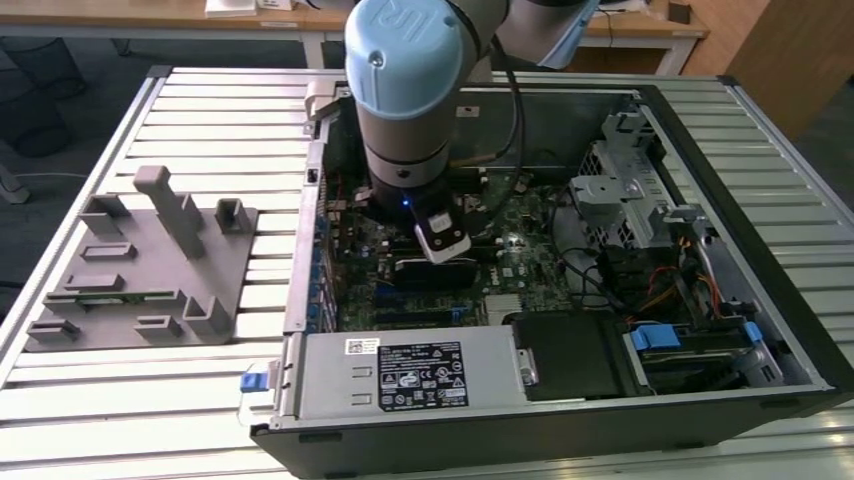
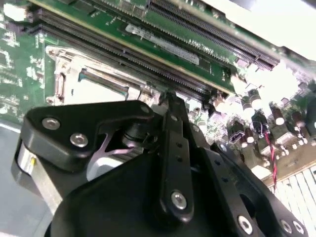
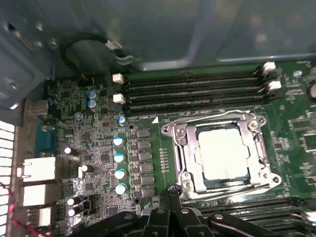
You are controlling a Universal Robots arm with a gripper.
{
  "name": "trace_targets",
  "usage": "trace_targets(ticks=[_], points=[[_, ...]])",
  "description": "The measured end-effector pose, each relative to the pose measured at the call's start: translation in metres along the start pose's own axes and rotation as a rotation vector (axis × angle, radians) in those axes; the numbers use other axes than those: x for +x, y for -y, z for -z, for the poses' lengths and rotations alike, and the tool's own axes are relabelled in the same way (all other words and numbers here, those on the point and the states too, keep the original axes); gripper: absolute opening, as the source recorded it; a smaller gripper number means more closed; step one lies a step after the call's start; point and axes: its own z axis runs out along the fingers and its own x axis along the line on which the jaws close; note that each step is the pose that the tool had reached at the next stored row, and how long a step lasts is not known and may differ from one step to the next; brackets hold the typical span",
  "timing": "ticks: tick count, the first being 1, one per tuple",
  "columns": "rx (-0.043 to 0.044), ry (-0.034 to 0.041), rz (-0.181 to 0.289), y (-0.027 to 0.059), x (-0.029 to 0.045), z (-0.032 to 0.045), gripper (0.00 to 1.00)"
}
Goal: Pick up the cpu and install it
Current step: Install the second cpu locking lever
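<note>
**A:** Where's the cpu [image 3: 222,154]?

**B:** In the first wrist view it lies flat inside the metal-framed socket [image 3: 183,148] of the green motherboard [image 3: 98,143], pale top facing up. The frame surrounds it on all sides. Nothing is gripping it.

**A:** And the end effector [image 3: 170,190]?

**B:** Its black fingers are drawn together into one narrow tip with nothing between them. The tip sits just beside a corner of the socket frame, apart from the cpu. I cannot tell whether it touches the frame.

**A:** What's around the socket?

**B:** Long dark memory slots [image 3: 192,91] run alongside it with white latches at their ends. A row of small round capacitors [image 3: 118,165] stands on the board nearby.

**A:** How does the wider scene look?

**B:** In the exterior view the arm [image 1: 407,90] comes down from the top centre of the frame into the open computer case [image 1: 747,300], which lies on its side on the slatted tabletop [image 1: 200,110]. The arm's lower end is over the board near the middle of the frame. A silver power supply [image 1: 400,375] fills the case's lower-left corner. On the exterior view's left, well apart from the case, a grey slotted holder block [image 1: 134,270] rests on the tabletop.
</note>
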Motion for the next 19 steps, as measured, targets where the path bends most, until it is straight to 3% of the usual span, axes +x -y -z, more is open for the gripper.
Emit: trace_targets(ticks=[11,19], points=[[0.0000,0.0002,0.000,-0.0115,-0.0009,0.0397,0.11],[0.0004,0.0003,0.000,-0.0122,-0.0018,0.0407,0.11]])
